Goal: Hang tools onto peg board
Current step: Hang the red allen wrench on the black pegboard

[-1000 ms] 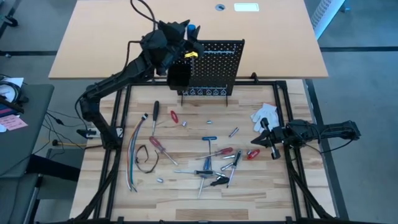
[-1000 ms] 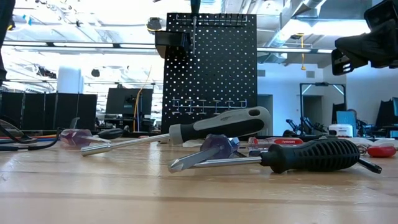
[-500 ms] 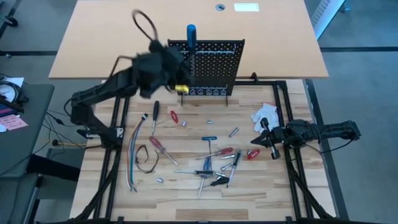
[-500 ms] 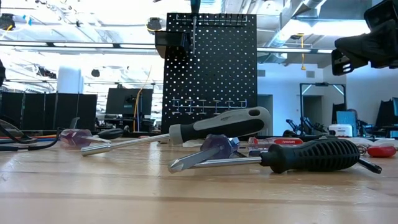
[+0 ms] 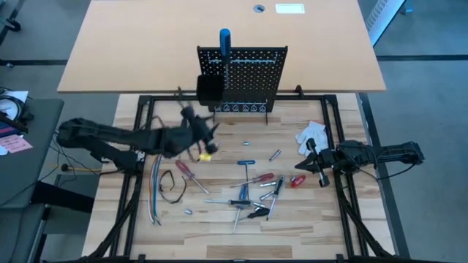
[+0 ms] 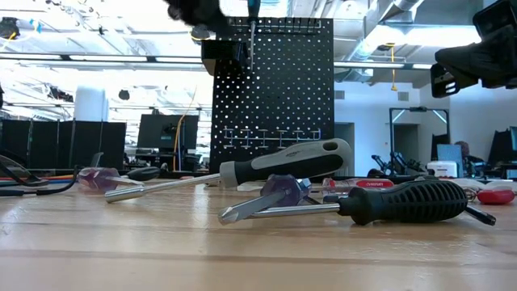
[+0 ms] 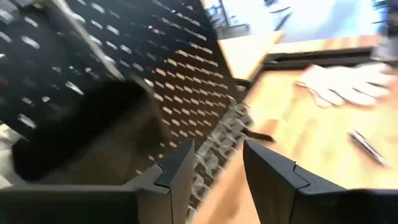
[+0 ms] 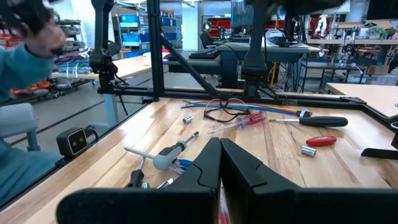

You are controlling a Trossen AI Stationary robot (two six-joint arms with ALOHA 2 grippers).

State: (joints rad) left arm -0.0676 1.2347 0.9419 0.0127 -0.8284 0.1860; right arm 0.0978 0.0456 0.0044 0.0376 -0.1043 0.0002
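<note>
The black peg board (image 5: 248, 73) stands upright at the table's far side, with a black bin (image 5: 210, 89) on its left. A blue-handled screwdriver (image 5: 224, 40) sticks down through its top rail; its shaft (image 6: 253, 44) hangs in front of the holes. Other tools (image 5: 252, 196) lie scattered on the wooden table, among them a red-handled screwdriver (image 5: 184, 169). My left gripper (image 5: 208, 137) hovers in front of the bin and is open (image 7: 217, 168), with nothing between its fingers. My right gripper (image 5: 316, 162) rests shut (image 8: 221, 168) at the table's right edge.
A white glove (image 5: 311, 134) lies at the right, just beyond my right gripper. A bundle of loose cables (image 5: 157, 186) lies at the left. Two big black-handled screwdrivers (image 6: 283, 166) lie near the front. A person sits beyond the table's near edge.
My left gripper has drawn away from the peg board's top rail. It has swung down and toward the near edge, and now hangs well above the table in front of the bin. The blue-handled screwdriver has stayed standing in the rail.
</note>
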